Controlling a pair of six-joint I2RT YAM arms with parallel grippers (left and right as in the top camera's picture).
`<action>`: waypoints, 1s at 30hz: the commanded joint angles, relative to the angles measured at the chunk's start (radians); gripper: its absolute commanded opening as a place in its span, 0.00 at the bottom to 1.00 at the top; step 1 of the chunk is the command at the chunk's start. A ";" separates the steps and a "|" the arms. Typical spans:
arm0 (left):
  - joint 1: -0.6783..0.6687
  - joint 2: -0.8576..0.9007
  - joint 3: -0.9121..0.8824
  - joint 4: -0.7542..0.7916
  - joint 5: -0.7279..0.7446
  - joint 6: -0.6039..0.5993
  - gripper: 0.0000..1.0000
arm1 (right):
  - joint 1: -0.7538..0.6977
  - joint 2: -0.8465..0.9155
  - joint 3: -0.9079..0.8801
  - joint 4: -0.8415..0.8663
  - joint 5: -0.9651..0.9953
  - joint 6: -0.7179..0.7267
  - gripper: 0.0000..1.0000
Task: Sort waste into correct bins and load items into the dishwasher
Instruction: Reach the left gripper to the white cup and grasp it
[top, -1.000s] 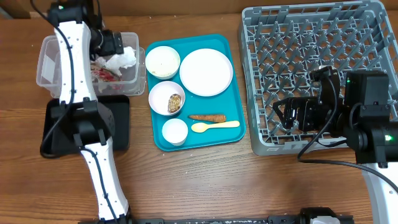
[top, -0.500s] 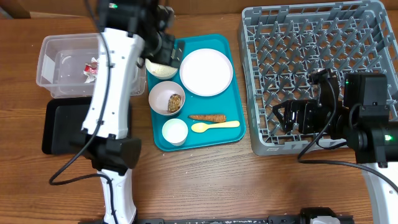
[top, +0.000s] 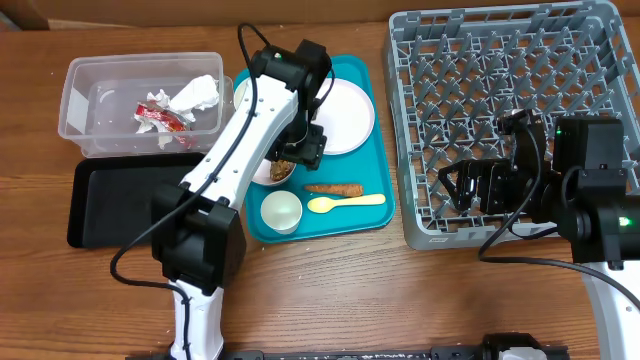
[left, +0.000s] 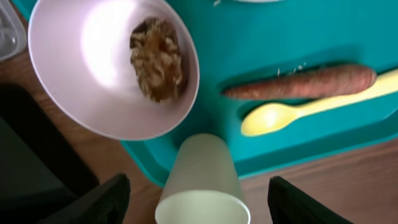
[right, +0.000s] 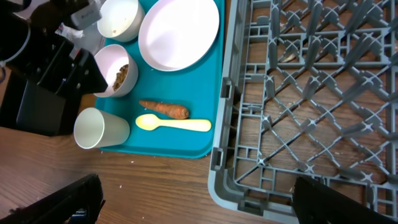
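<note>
Left arm (top: 245, 130) moved from tub (top: 80, 90) to tray (top: 350, 222); left fingers (left: 99, 202) spread wide, cup (left: 202, 186) between them.

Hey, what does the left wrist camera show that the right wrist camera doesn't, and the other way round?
Only the left wrist view: nothing.

Only the right wrist view: the grey dish rack, a second bowl, the left arm and the right pincer's fingers.

Both: the left pincer's fingers, the teal tray, the bowl holding the brown food lump, the carrot-like stick, the yellow spoon and the cup.
</note>
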 joint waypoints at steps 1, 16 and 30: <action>-0.025 -0.138 -0.004 -0.032 -0.010 -0.022 0.74 | -0.005 -0.002 0.022 0.002 -0.005 -0.001 1.00; 0.080 -0.417 -0.781 0.454 0.030 -0.201 0.47 | -0.005 0.007 0.022 -0.002 -0.008 0.000 1.00; 0.116 -0.420 -0.751 0.488 0.247 -0.113 0.04 | -0.005 0.007 0.022 0.023 -0.103 0.004 1.00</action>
